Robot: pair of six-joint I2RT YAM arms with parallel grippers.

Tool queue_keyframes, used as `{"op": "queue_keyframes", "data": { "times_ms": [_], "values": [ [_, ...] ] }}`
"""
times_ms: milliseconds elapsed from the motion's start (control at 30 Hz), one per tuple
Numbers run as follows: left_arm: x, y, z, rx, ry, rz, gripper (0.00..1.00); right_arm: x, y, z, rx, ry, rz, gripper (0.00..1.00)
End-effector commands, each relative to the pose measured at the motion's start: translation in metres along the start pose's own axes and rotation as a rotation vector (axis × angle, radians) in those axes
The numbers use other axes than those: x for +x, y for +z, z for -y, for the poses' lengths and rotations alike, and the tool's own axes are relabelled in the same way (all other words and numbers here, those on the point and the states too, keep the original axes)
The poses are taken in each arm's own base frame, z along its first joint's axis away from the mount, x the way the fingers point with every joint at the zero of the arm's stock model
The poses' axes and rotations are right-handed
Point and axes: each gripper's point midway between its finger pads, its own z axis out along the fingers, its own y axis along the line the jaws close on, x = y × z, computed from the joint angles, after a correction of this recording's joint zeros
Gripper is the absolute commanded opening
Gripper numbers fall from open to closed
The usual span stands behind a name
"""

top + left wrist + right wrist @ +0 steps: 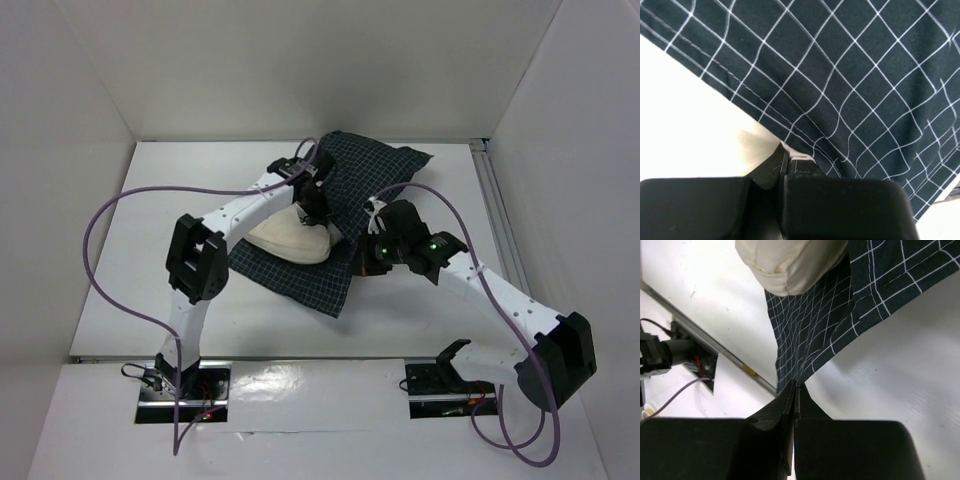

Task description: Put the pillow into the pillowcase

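Left tool (784,155) pinches the cream soft pillow and right tool (796,387) pinches the navy checked fabric pillowcase (385,165), which likely next needs drawing over the pillow (285,243).

A robotics lab is indicated: a white table (150,230) is walled in by plain white panels (300,60), and a left arm (240,210) and right arm (500,300) are bolted at its near edge.
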Motion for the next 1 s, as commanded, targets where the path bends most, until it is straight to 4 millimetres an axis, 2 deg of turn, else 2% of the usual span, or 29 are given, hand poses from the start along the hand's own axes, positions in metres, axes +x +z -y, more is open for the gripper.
{"op": "queue_keyframes", "data": {
  "times_ms": [0,100,133,167,200,233,267,300,333,367,433,467,500,533,567,600,667,700,733,767,800,833,867,900,933,967],
  "values": [
    [-0.055,0.013,0.039,0.096,-0.076,0.219,0.0,0.013,-0.026,-0.014,-0.047,-0.009,-0.07,0.0],
    [-0.026,0.02,0.051,0.148,0.053,0.123,0.02,0.018,-0.029,0.011,0.071,0.023,-0.085,0.0],
    [-0.018,0.022,0.047,0.145,0.08,0.092,0.1,0.013,-0.032,0.018,0.124,0.022,-0.064,0.01],
    [-0.002,0.016,0.052,0.153,0.128,0.07,0.2,0.011,-0.038,0.029,0.174,0.049,-0.062,0.3],
    [0.003,0.001,0.052,0.162,0.192,0.077,0.3,0.007,-0.041,0.033,0.197,0.044,-0.048,0.41],
    [0.017,-0.003,0.042,0.135,0.224,0.045,0.58,-0.006,-0.048,0.03,0.204,0.021,-0.002,0.53],
    [0.026,-0.012,0.041,0.146,0.252,0.022,0.67,-0.015,-0.053,0.034,0.224,0.037,0.023,0.65],
    [0.03,-0.035,0.043,0.184,0.314,0.034,0.73,-0.018,-0.055,0.034,0.234,0.027,0.024,0.67],
    [0.043,-0.039,0.025,0.144,0.326,-0.007,0.78,-0.026,-0.056,0.038,0.258,0.031,0.043,0.67],
    [0.047,-0.048,0.019,0.139,0.338,-0.012,0.8,-0.034,-0.06,0.036,0.268,0.027,0.063,0.67],
    [0.053,-0.06,-0.002,0.098,0.378,-0.012,0.82,-0.042,-0.058,0.04,0.298,0.018,0.07,0.65],
    [0.049,-0.078,-0.01,0.103,0.388,0.017,0.75,-0.051,-0.057,0.038,0.295,0.011,0.097,0.63],
    [0.039,-0.082,-0.024,0.075,0.373,0.044,0.65,-0.055,-0.051,0.041,0.306,0.012,0.097,0.61],
    [0.035,-0.086,-0.036,0.051,0.357,0.064,0.49,-0.066,-0.046,0.036,0.282,0.003,0.125,0.6],
    [0.034,-0.081,-0.054,0.015,0.348,0.066,0.45,-0.071,-0.041,0.034,0.27,0.001,0.13,0.6],
    [0.018,-0.087,-0.073,-0.002,0.292,0.09,0.42,-0.075,-0.033,0.021,0.241,-0.03,0.13,0.6],
    [0.007,-0.086,-0.096,-0.024,0.229,0.092,0.46,-0.081,-0.008,0.005,0.226,-0.056,0.122,0.64],
    [-0.009,-0.093,-0.116,-0.04,0.171,0.121,0.5,-0.086,0.001,-0.019,0.214,-0.115,0.139,0.77],
    [-0.013,-0.096,-0.121,-0.024,0.144,0.128,0.55,-0.084,0.023,-0.021,0.235,-0.136,0.112,0.83],
    [-0.02,-0.099,-0.129,-0.026,0.119,0.15,0.59,-0.086,0.035,-0.03,0.238,-0.16,0.114,0.87],
    [-0.028,-0.101,-0.146,-0.032,0.068,0.157,0.65,-0.091,0.045,-0.047,0.234,-0.195,0.135,0.9],
    [-0.033,-0.109,-0.149,-0.008,0.045,0.17,0.67,-0.088,0.072,-0.043,0.265,-0.207,0.109,0.9],
    [-0.034,-0.107,-0.157,-0.012,0.023,0.162,0.67,-0.09,0.084,-0.043,0.288,-0.227,0.111,0.9],
    [-0.038,-0.113,-0.162,-0.004,0.004,0.173,0.67,-0.102,0.092,-0.046,0.32,-0.237,0.142,0.9],
    [-0.042,-0.112,-0.169,0.012,-0.027,0.168,0.67,-0.092,0.119,-0.036,0.364,-0.268,0.102,0.9],
    [-0.045,-0.116,-0.171,0.022,-0.038,0.175,0.67,-0.094,0.13,-0.029,0.393,-0.278,0.102,0.88]
  ]
}}
